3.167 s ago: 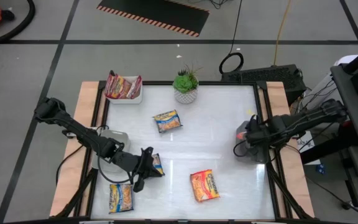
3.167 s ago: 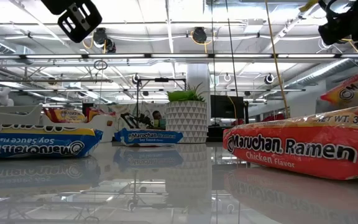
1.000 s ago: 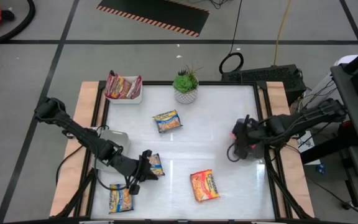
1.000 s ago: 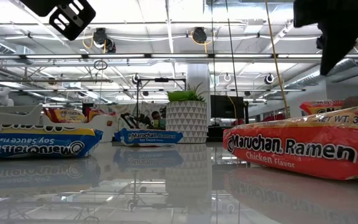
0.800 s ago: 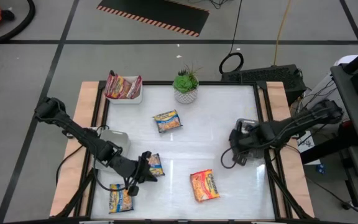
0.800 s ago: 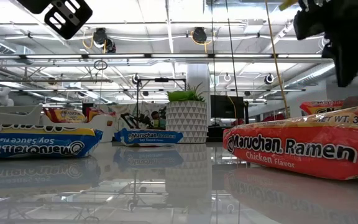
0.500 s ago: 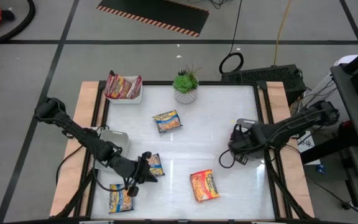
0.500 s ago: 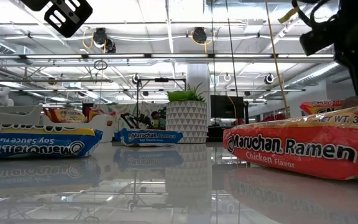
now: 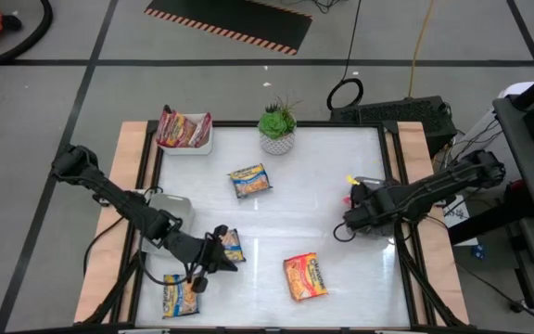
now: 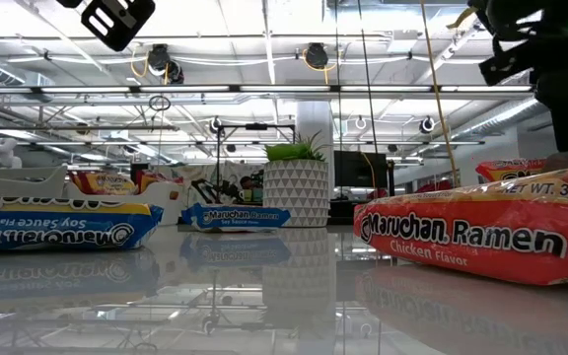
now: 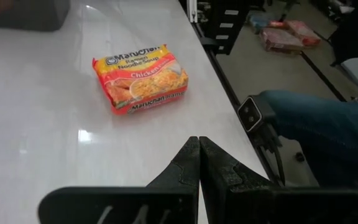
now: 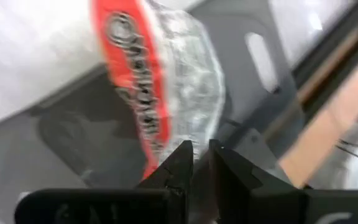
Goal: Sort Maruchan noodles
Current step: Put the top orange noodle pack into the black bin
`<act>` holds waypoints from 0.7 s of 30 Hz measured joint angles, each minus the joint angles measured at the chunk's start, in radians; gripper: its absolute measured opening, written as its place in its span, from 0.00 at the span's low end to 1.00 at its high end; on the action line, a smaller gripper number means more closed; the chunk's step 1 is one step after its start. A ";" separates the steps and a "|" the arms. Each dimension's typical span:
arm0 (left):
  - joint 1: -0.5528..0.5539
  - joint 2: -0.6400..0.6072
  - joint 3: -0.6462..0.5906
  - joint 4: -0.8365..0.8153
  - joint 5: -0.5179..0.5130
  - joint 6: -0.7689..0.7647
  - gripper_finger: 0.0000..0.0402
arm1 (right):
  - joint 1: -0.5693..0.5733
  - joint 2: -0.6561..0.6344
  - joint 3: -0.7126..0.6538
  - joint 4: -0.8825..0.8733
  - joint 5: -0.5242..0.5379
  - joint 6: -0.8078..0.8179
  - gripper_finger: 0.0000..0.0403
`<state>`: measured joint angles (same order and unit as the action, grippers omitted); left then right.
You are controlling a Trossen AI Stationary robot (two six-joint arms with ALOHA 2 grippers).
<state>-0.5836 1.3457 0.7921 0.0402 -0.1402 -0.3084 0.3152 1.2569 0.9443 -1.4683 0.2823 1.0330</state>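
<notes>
The left pincer (image 9: 213,263) is closed, raised at the front-left. The right pincer (image 9: 349,221) stands nearly closed at the right side.

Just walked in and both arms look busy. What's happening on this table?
The robot is sorting Maruchan ramen packets. The right gripper is reaching for the edge of an orange-red packet over the grey tray at the table's right edge. The left gripper is shut and empty, near a blue packet. A chicken packet, two more blue packets and a white tray of packets wait.
</notes>
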 joint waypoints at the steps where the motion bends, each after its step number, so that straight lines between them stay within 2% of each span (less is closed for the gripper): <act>1: 0.001 0.000 0.000 0.000 0.000 0.000 0.01 | 0.002 -0.010 0.000 0.021 -0.014 -0.010 0.11; 4: 0.001 0.000 0.000 -0.006 0.000 0.000 0.01 | 0.004 -0.049 0.000 0.088 -0.049 -0.034 0.11; 13: 0.001 0.000 0.000 -0.013 0.000 0.011 0.01 | 0.002 -0.129 -0.014 0.257 -0.056 -0.128 0.10; 21: 0.001 0.000 0.000 -0.013 0.000 -0.011 0.01 | -0.008 -0.130 -0.195 0.364 -0.194 -0.121 0.01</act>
<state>-0.5831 1.3457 0.7921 0.0272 -0.1402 -0.3194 0.3077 1.1265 0.7489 -1.1043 0.0888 0.9116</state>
